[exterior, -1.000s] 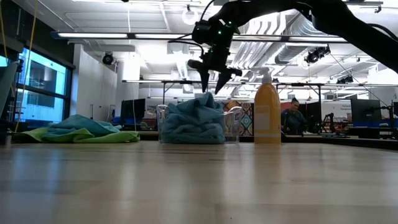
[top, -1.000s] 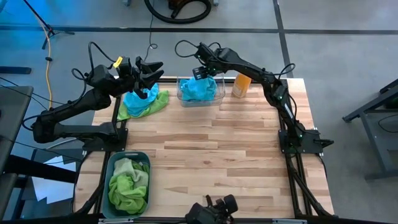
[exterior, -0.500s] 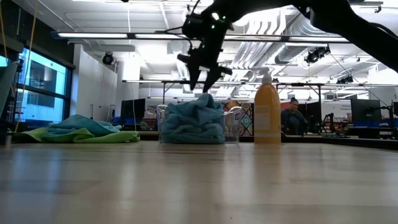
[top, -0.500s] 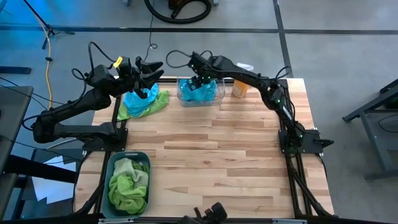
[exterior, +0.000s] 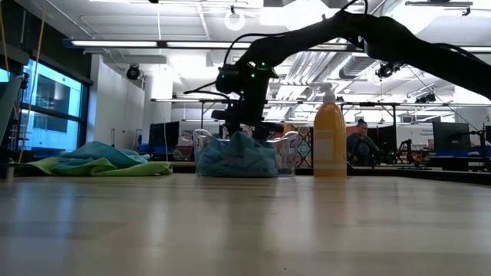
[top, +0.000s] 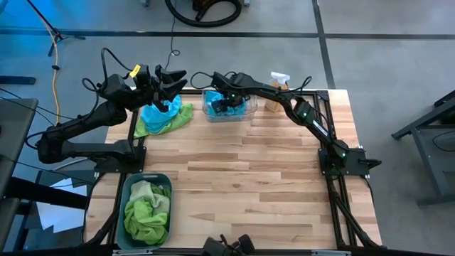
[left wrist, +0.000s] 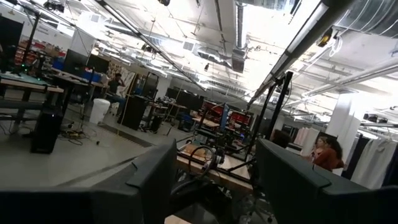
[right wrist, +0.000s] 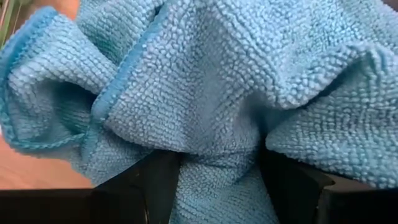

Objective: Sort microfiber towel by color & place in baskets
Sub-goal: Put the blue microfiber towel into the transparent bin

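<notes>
A clear basket (top: 250, 114) at the table's far edge holds a heap of blue microfiber towels (exterior: 238, 157). My right gripper (top: 226, 105) stands open inside it, its fingers sunk into the heap. A loose pile lies on the table at the far left, with a blue towel (top: 158, 117) on a lime green one (top: 182, 115). Above that pile my left gripper (top: 174, 80) hangs open with nothing between its fingers (left wrist: 155, 180). A teal-grey basket (top: 128, 186) at the near left holds green towels (top: 146, 210). My right gripper comes from above, pointing steeply down, and pushes its open fingers (right wrist: 155, 180) into the top blue towel in the clear basket. A rounded fold of the cloth (right wrist: 217, 124) bulges up between the two fingers. The towel lies on the heap in the basket.
An orange spray bottle (top: 276, 96) stands just right of the clear basket at the far edge. The table's middle and near right (top: 270, 185) is bare wood. People sit at desks in the room beyond the table.
My right gripper has come down and a little toward the table's left, from above the clear basket into the blue towels, tipping steeper as it sank. The top of the heap has been pressed lower. Its fingers have stayed apart.
</notes>
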Tool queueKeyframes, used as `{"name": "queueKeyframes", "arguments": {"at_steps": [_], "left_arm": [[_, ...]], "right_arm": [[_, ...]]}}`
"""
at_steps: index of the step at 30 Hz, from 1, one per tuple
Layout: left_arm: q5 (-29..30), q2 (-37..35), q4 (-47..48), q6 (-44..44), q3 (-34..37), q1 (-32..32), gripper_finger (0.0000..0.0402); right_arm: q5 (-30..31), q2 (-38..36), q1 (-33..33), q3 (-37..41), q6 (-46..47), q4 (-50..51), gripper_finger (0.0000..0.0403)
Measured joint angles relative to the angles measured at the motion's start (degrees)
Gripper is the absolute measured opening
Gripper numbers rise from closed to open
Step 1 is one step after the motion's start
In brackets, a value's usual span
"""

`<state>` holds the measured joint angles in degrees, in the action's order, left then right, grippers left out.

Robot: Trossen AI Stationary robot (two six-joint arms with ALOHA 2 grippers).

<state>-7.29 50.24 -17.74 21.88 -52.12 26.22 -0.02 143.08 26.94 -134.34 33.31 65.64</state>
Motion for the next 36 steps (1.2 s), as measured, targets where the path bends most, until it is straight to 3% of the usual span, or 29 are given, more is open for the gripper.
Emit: {"name": "queueKeyframes", "arguments": {"at_steps": [6,23,31,36], "left_arm": [[0.4,0.0,0.0,-0.2,0.0,0.0,0.0209],[0.4,0.0,0.5,-0.5,0.0,0.0,0.0209],[0.4,1.1,11.4,1.5,0.0,0.0,0.0209],[-1.2,3.0,11.6,1.6,0.0,-0.6,0.0209]], "right_arm": [[-0.3,-1.8,0.5,0.2,0.3,-0.1,0.0216],[0.6,-17.9,1.5,0.2,-4.8,-8.1,0.0216],[7.5,-26.4,0.2,0.2,-14.6,-2.5,0.0216],[12.4,-29.1,-0.6,0.2,-20.9,5.9,0.0216]]}}
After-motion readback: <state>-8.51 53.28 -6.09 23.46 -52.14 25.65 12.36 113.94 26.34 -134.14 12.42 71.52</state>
